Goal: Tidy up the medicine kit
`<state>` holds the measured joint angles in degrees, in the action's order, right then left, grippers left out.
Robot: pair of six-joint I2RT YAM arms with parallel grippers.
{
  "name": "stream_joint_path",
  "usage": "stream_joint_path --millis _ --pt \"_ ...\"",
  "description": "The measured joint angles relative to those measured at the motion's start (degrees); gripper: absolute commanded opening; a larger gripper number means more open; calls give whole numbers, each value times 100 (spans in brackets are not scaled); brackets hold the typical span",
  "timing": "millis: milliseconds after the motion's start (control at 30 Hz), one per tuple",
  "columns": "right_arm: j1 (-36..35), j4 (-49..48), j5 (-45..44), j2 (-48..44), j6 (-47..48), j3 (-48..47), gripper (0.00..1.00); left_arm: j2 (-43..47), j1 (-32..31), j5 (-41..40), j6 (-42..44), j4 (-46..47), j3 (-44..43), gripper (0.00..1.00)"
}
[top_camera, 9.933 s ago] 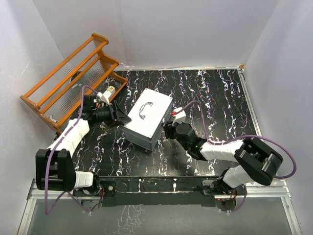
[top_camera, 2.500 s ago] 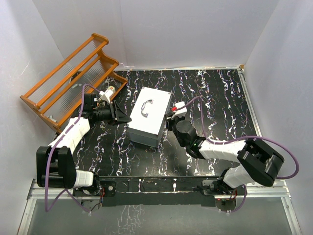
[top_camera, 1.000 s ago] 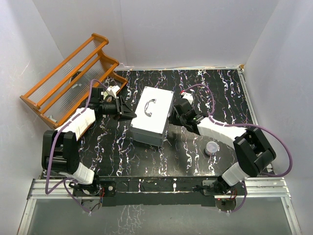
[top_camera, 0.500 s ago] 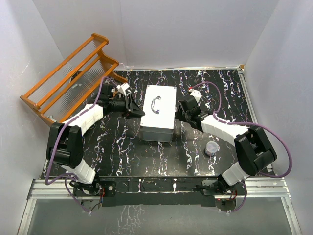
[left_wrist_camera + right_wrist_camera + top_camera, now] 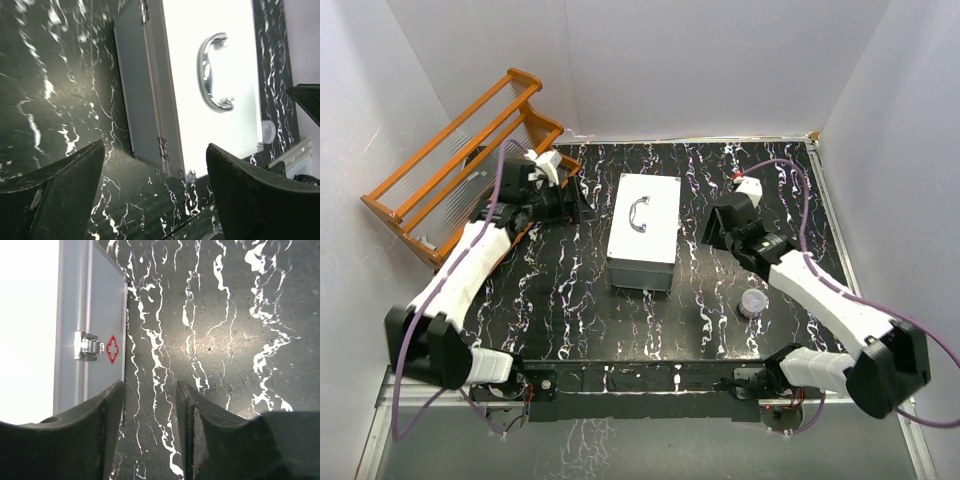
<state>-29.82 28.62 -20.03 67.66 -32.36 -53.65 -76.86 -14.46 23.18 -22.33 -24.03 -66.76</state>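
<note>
The medicine kit (image 5: 643,232) is a grey metal case standing shut in the middle of the table, its curved handle (image 5: 640,213) on top. The left wrist view shows its bright lid (image 5: 210,75) and a hinged side. The right wrist view shows the side (image 5: 100,340) with the latch (image 5: 87,346) and a red cross. My left gripper (image 5: 582,207) (image 5: 155,170) is open, just left of the case and apart from it. Open too is my right gripper (image 5: 710,232) (image 5: 149,387), just right of the case with only table between its fingers.
An orange wooden rack (image 5: 470,160) leans at the back left corner. A small round lidded container (image 5: 753,302) sits on the table under the right forearm, and also shows in the left wrist view (image 5: 267,131). White walls enclose the black marbled table (image 5: 740,190).
Both grippers have opened and drawn back from the case's sides. The case, turned square over the last second, now stands still.
</note>
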Motion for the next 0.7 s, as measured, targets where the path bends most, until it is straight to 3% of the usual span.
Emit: stream_joint_path --millis 33,100,300,367,700 --pt "11 173 2 -190 70 -101 57 337 0 -151 63 -74 0 98" --pt "26 492 0 -520 190 -334 68 951 0 -402 151 -177 2 99" --pt "26 1462 -59 -1451 566 -1235 81 2573 0 -1071 201 -592 0 99" --pt "26 1781 -151 -1731 682 -1513 97 2922 0 -1261 203 -758 0 99" --pt "26 2581 -1137 -2618 876 -2450 98 4030 0 -2048 293 -1539 -557 99"
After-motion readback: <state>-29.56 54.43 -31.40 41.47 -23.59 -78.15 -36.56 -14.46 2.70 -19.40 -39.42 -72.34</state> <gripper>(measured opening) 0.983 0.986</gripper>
